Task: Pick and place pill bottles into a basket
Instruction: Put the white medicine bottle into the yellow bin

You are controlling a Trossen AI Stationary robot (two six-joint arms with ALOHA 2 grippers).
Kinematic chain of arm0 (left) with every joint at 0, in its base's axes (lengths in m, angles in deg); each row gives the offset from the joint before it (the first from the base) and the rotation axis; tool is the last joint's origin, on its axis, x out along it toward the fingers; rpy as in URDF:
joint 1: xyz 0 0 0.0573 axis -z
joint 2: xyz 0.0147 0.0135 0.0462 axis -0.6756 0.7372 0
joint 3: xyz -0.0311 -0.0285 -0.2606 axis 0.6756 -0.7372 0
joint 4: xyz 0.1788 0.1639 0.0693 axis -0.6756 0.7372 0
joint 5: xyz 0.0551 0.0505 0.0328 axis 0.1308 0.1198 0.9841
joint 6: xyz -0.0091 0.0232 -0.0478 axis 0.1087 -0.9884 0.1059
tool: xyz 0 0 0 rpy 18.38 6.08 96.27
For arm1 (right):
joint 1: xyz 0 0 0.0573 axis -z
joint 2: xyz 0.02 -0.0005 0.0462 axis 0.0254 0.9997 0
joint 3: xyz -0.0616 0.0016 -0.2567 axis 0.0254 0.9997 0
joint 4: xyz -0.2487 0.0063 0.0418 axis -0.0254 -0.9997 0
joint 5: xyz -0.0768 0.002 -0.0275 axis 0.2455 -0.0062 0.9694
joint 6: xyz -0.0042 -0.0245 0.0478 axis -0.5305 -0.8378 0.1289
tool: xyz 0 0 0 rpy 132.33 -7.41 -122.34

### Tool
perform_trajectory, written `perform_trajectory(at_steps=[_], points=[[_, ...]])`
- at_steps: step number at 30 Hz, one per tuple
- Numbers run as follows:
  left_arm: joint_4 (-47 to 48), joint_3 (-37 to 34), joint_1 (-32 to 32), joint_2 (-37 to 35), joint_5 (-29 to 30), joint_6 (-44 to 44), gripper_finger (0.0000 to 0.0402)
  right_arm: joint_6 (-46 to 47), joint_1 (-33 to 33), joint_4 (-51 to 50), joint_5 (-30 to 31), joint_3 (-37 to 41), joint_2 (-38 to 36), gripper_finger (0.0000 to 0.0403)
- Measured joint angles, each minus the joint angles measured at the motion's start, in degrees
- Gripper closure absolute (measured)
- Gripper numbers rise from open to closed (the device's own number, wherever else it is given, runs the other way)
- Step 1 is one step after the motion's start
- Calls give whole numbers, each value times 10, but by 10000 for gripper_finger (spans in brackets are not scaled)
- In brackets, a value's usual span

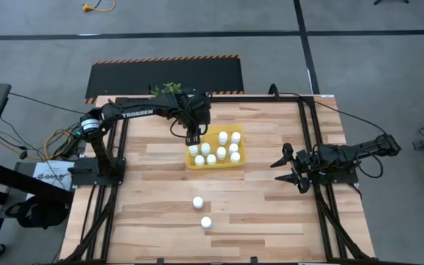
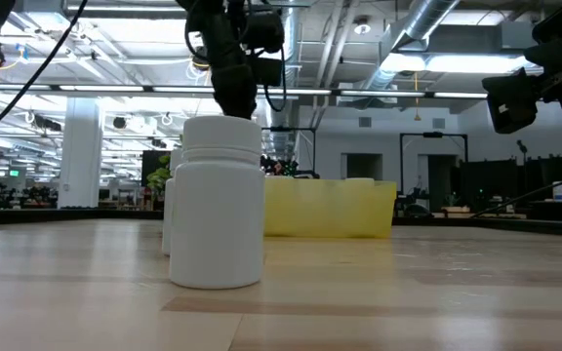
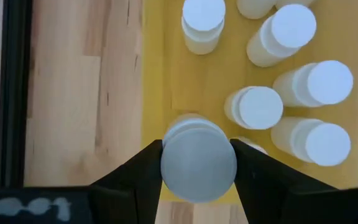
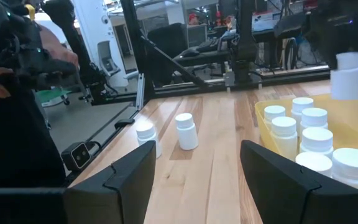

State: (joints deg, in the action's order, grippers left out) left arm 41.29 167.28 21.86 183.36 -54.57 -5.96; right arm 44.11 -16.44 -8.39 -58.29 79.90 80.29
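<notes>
High view: the bright-yellow shallow rectangular basket (image 1: 239,157) serves as the landmark, and the left gripper (image 1: 192,138) is seen poised over its corner nearest the left arm's base. A small white round-capped pill bottle (image 3: 198,163) is clamped between the dark fingers (image 3: 138,174), held upright with its long axis vertical, cap toward the wrist camera. It is carried directly above the basket's yellow floor just inside the wall, so the coming release is judged to be a straight descent. Beside that spot, several white bottles already in the basket (image 1: 222,149) are standing upright; the nearest one (image 3: 258,108) lies close to the held bottle and could be knocked if the drop drifts inward. The held bottle does not yet touch the floor. Two more white bottles (image 1: 202,211) are left on the wooden table (image 1: 153,213), well apart from the basket. The right gripper (image 1: 291,168), fingers spread wide and empty, is parked beside the basket's far side.
</notes>
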Motion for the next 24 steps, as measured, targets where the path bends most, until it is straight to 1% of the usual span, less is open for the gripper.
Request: perform_trajectory(at_steps=[18, 24], points=[[-112, -102, -11, 0, -16, 15, 239, 0, 0, 0, 0, 0, 0, 177], [-129, -123, -12, 0, -26, 23, 239, 0, 0, 0, 0, 0, 0, 177]])
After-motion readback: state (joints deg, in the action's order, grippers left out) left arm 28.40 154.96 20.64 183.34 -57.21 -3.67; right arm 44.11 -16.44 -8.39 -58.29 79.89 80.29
